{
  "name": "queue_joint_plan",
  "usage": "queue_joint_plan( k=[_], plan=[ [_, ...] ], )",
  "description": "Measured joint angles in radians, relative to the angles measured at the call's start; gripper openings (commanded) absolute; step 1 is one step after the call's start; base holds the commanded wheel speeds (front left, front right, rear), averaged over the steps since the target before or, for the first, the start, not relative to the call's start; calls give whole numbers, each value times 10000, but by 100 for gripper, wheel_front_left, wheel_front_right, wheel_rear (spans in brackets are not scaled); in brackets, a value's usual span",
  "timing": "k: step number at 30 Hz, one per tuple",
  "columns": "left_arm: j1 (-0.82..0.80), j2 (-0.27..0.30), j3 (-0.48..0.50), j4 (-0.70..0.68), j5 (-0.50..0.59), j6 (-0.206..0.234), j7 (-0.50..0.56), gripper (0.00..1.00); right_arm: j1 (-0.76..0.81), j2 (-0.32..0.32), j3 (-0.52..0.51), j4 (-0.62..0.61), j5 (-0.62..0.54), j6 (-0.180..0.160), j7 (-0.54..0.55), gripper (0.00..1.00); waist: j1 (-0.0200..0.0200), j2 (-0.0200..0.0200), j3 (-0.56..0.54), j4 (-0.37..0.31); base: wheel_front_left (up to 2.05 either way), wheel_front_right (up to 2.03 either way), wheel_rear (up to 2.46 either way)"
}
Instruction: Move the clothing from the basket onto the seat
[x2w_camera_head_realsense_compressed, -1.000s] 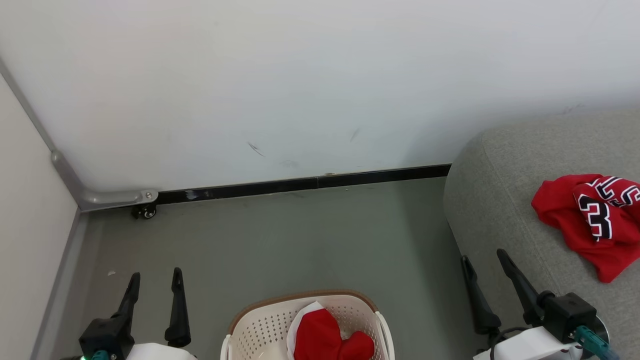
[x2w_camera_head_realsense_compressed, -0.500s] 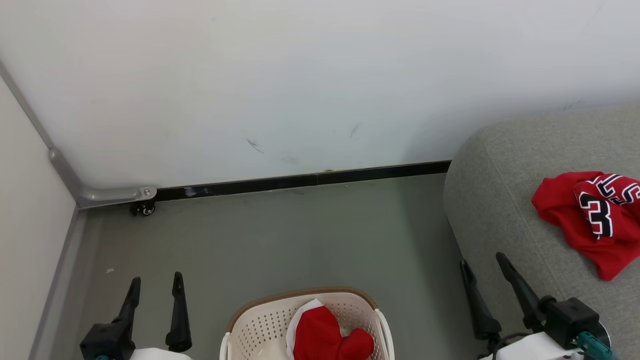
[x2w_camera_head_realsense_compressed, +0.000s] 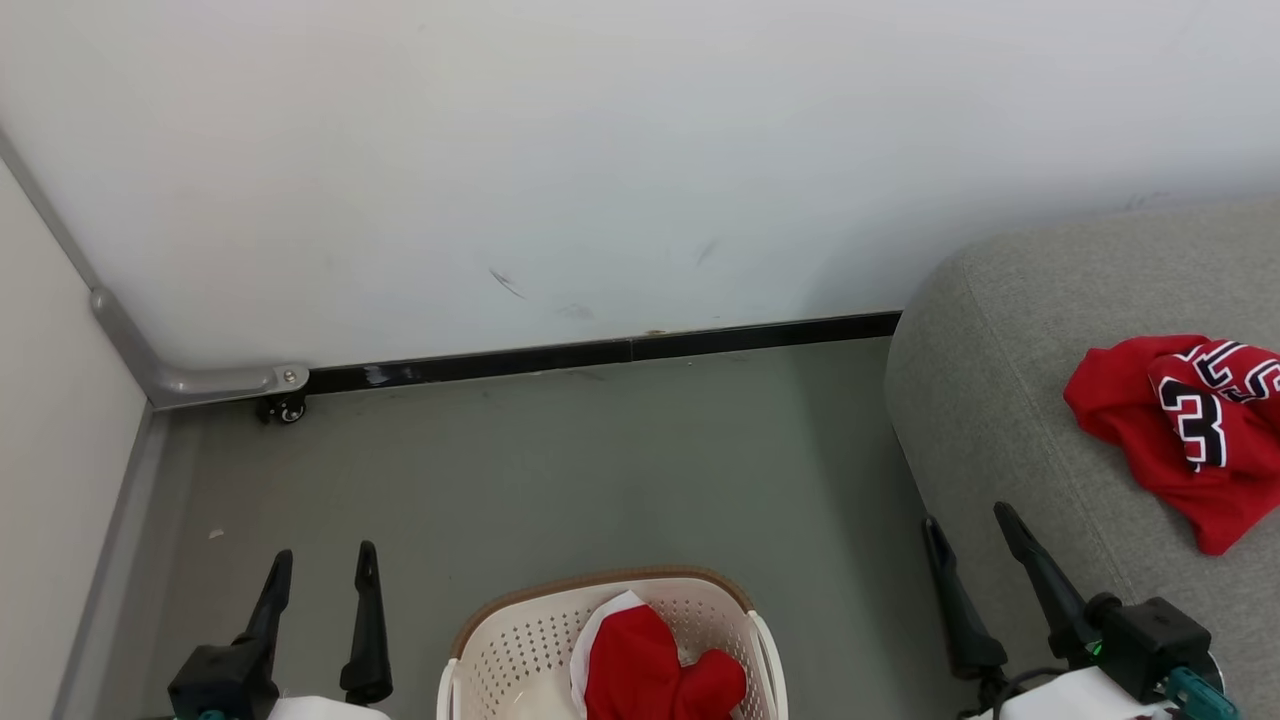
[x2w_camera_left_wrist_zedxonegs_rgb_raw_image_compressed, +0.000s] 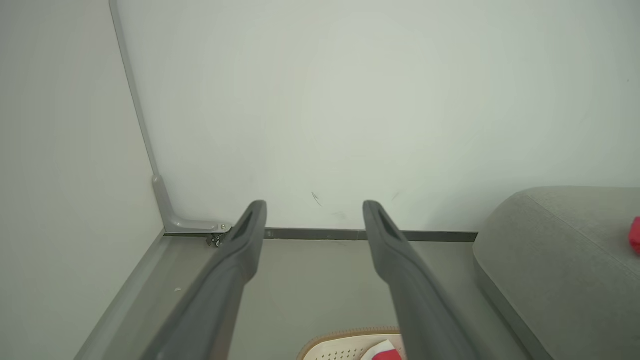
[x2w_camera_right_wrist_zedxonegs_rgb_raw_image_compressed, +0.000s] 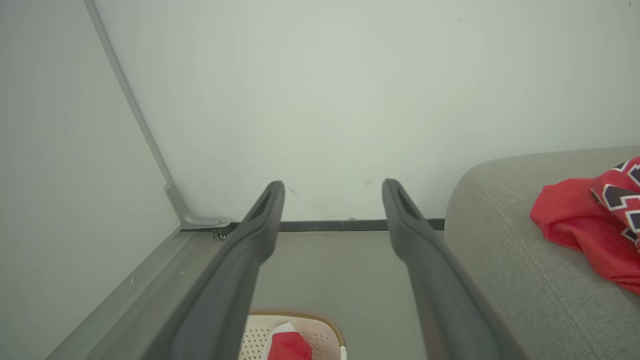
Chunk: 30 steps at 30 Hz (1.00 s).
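A red shirt (x2w_camera_head_realsense_compressed: 1150, 440) with numerals already lay on the grey seat (x2w_camera_head_realsense_compressed: 1000, 400). Another red garment (x2w_camera_head_realsense_compressed: 650, 675) remained in the basket (x2w_camera_head_realsense_compressed: 500, 650) on the floor (x2w_camera_head_realsense_compressed: 600, 470), between the two arms. The left jaws and the right jaws stood released and empty, either side of the basket, touching nothing. The step in hand was probably the return for that second piece — the next move called for lowering one arm into the basket and pinching the cloth. Compared with the earlier frame, the head camera had tipped slightly, so the skirting (x2w_camera_head_realsense_compressed: 600, 352) and basket sat a little higher — the things themselves had not moved.
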Motion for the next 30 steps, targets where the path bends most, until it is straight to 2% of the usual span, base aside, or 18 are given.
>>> queue_joint_plan(
  k=[15, 30],
  plan=[
    [-63, -35, -667, 259, 339, -460, 0, 100, 2, 25, -437, -571, -205, 0, 84, 100, 0, 0, 347, -87, 0, 0, 0],
    [-992, -130, -1158, 836, 550, -874, 4, 100, -63, 35, -612, -1208, -424, 0, 104, 100, 0, 0, 1112, -260, 0, 0, 0]
  ],
)
